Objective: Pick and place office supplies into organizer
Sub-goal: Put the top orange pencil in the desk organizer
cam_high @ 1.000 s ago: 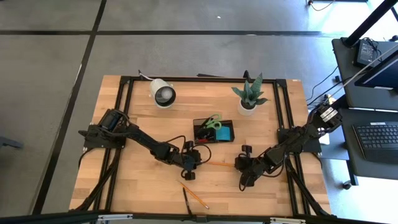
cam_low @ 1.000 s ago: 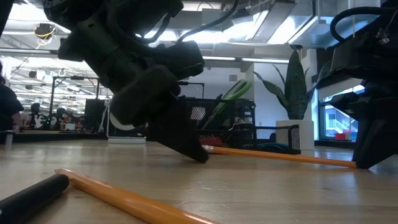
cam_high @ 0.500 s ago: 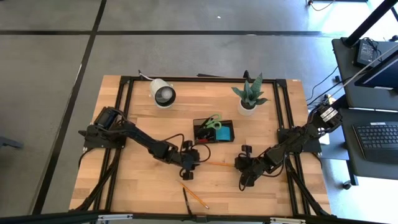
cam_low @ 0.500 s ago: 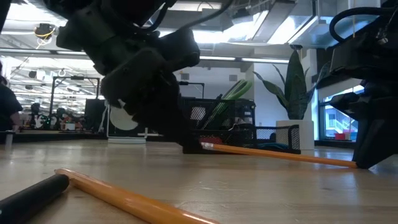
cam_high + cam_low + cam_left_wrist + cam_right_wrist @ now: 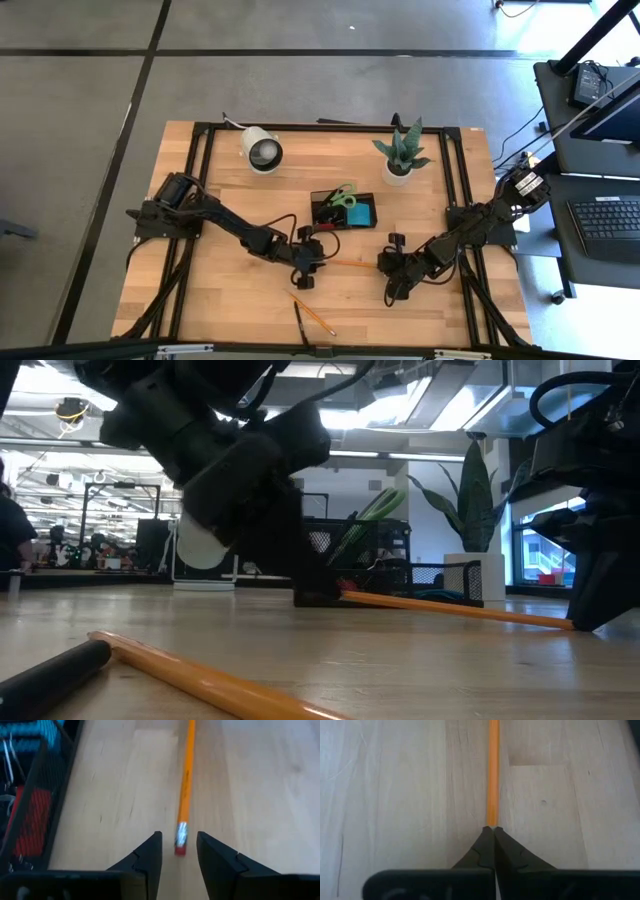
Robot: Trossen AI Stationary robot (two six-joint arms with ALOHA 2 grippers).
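Evidently the left gripper straddled the eraser end of an orange pencil lying just beside the organizer, fingers apart around it. The right gripper, fingers pressed together, touched the pencil's far end; closing off-centre could have flicked it away from the organizer.

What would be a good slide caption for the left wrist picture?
Open left gripper straddling the eraser end of an orange wooden pencil on the table, beside the black mesh organizer.

I see even, bright light on the table from ceiling lamps; shadows are soft. My left wrist feed is blurred near the pencil.
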